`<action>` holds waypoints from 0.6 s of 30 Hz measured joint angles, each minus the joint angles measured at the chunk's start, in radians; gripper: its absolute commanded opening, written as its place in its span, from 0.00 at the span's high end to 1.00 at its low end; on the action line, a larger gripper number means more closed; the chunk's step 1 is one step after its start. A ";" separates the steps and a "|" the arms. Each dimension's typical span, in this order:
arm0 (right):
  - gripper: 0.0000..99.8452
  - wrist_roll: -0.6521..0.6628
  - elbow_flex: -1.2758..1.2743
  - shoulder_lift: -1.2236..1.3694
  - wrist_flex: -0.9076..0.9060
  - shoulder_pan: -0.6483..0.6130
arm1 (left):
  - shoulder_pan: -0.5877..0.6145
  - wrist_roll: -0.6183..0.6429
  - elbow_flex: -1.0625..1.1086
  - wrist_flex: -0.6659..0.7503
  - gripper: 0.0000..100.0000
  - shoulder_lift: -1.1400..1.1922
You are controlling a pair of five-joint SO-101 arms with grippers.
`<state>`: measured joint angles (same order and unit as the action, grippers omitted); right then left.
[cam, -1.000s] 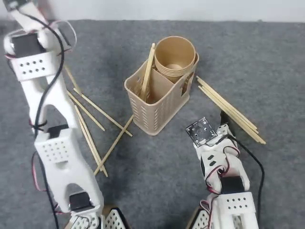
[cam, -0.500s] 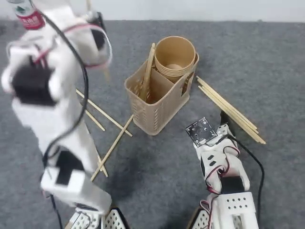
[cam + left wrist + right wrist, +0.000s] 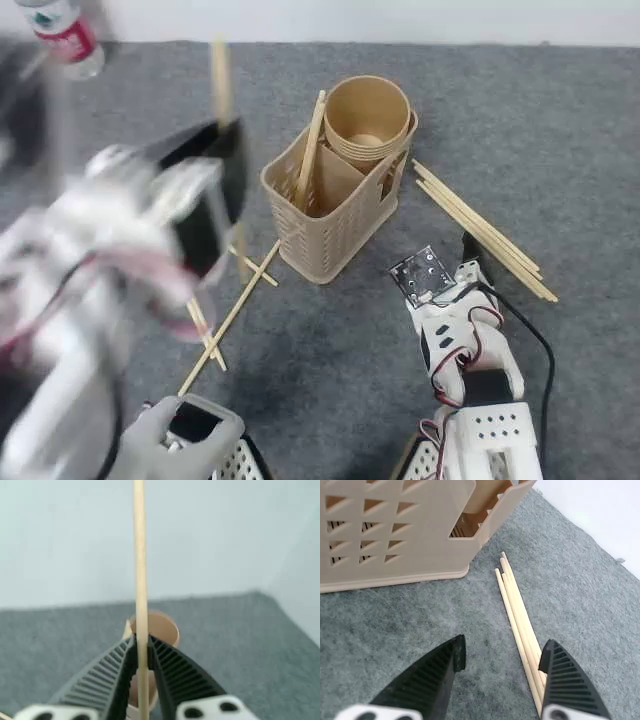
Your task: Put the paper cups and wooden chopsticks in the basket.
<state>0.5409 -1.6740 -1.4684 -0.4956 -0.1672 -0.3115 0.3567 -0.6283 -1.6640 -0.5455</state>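
Note:
The tan slotted basket (image 3: 325,225) stands mid-table with stacked paper cups (image 3: 367,115) in its far compartment and a few wooden chopsticks (image 3: 312,140) leaning in the near one. My left gripper (image 3: 141,647) is shut on another chopstick (image 3: 139,555), held upright; from above it hangs blurred just left of the basket, the held chopstick (image 3: 221,80) sticking up. The cups (image 3: 165,629) show behind it. My right gripper (image 3: 502,650) stands open low over the mat, beside the basket (image 3: 395,535) and a bundle of chopsticks (image 3: 520,620).
Several loose chopsticks (image 3: 480,232) lie right of the basket, and more chopsticks (image 3: 228,318) lie left of it. A plastic bottle (image 3: 62,35) stands at the far left corner. The right arm (image 3: 460,330) rests near the front edge on the grey mat.
The left arm has swung from the far left toward the basket, lifting a chopstick off the mat. The right arm has stayed still.

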 measured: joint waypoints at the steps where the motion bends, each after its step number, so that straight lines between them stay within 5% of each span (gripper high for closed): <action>1: 0.75 0.000 0.000 0.000 0.000 0.000 | 0.003 -0.008 0.054 0.040 0.99 -0.046; 7: 0.75 0.000 0.000 0.000 0.000 0.000 | 0.000 -0.038 0.571 0.396 0.99 -0.167; 18: 0.75 0.000 0.000 0.000 0.000 0.000 | 0.080 -0.133 1.290 1.375 0.99 -0.230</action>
<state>0.5409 -1.6740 -1.4684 -0.4956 -0.1672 -0.2317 0.2232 0.6621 -0.2892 -0.7756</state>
